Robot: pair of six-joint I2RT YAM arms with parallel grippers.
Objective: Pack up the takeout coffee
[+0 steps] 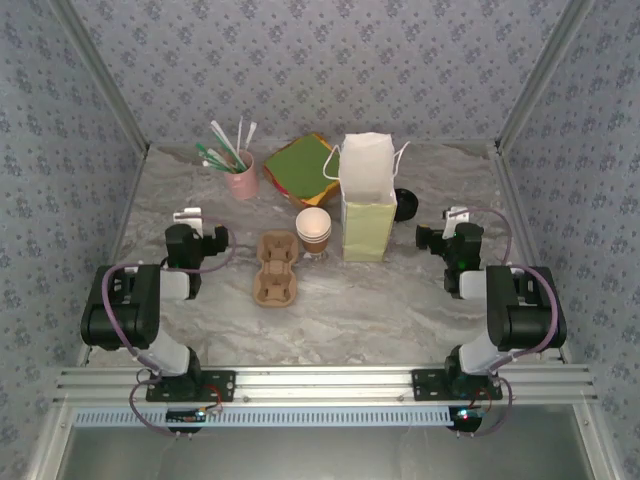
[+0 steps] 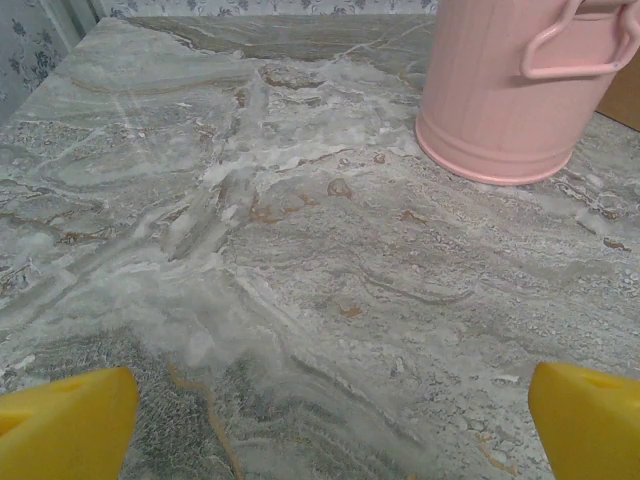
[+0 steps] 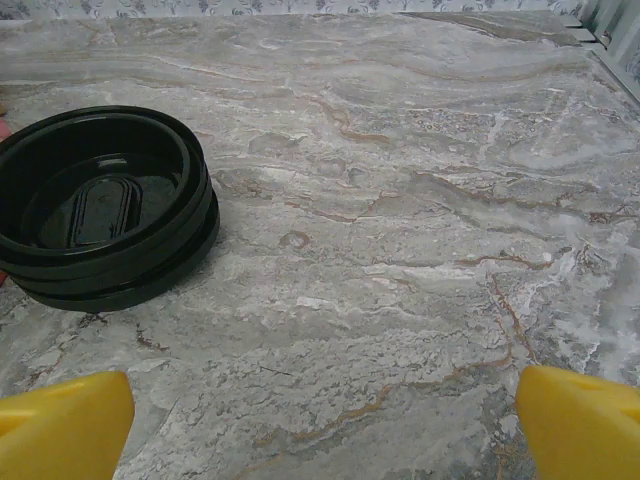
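Observation:
The takeout coffee is in view. A stack of brown paper cups (image 1: 313,230) with white insides and no lid stands left of the pale yellow paper bag (image 1: 367,205). A stack of black lids (image 3: 100,210) lies upside down on the table, just right of the bag (image 1: 404,205). My left gripper (image 1: 188,216) (image 2: 325,425) hovers open over bare marble, left of the cup carrier. My right gripper (image 1: 457,216) (image 3: 320,425) is open too, with the lids ahead and to its left. Nothing is between either pair of yellow fingers (image 2: 65,425) (image 3: 585,420).
A brown cardboard cup carrier (image 1: 277,267) lies in front of the cups. A pink mug (image 1: 241,180) (image 2: 520,90) with stirrers stands at the back left, beside a stack of green and orange napkins (image 1: 300,165). Patterned walls close three sides.

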